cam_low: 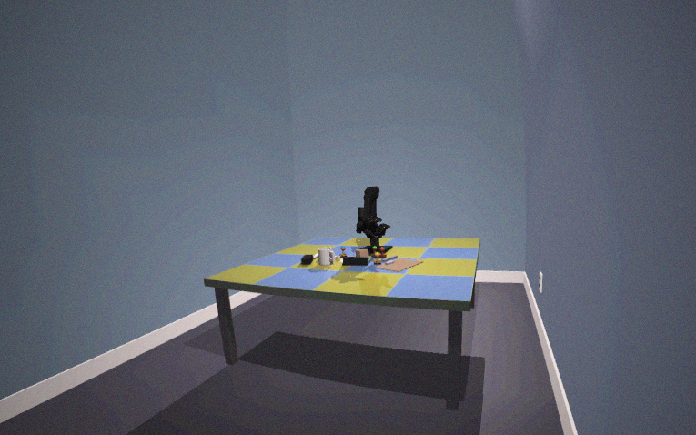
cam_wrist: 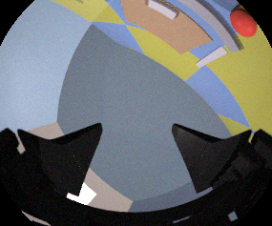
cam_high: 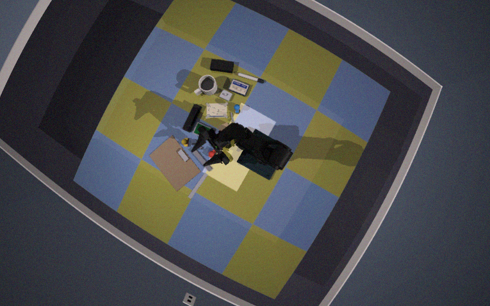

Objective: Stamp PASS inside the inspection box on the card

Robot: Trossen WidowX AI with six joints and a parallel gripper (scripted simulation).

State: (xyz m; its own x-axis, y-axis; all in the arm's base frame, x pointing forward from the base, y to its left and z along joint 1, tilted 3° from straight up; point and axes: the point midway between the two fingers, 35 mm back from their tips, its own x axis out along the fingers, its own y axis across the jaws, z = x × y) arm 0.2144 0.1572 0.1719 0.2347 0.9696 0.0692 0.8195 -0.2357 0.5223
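Observation:
A cream card [cam_high: 216, 110] with dark marks lies left of a white sheet; its print is too small to read. Knobbed stamps stand on the table: blue [cam_high: 237, 107] [cam_low: 343, 249], yellow [cam_high: 184, 142] [cam_low: 377, 255], red [cam_high: 211, 153] [cam_low: 382, 249] [cam_wrist: 243, 23] and green [cam_low: 374, 247]. I cannot tell which is PASS. A green pad [cam_high: 202, 128] lies beside a long black block [cam_high: 192, 118] [cam_low: 356, 260], partly hidden by the arm. A blue-and-white labelled box [cam_high: 239, 86] lies near the mug. My gripper [cam_high: 198, 158] [cam_low: 384, 223] [cam_wrist: 136, 128] is open and empty, high above the table.
A mug [cam_high: 207, 84] [cam_low: 325, 256], black block [cam_high: 221, 65] [cam_low: 307, 259], marker [cam_high: 250, 77] and small white tile [cam_high: 225, 94] stand beyond the card. A brown board [cam_high: 174, 167] [cam_low: 400, 264] [cam_wrist: 171, 30] and a pale strip [cam_high: 197, 186] [cam_wrist: 212, 56] lie near the yellow sheet [cam_high: 231, 177].

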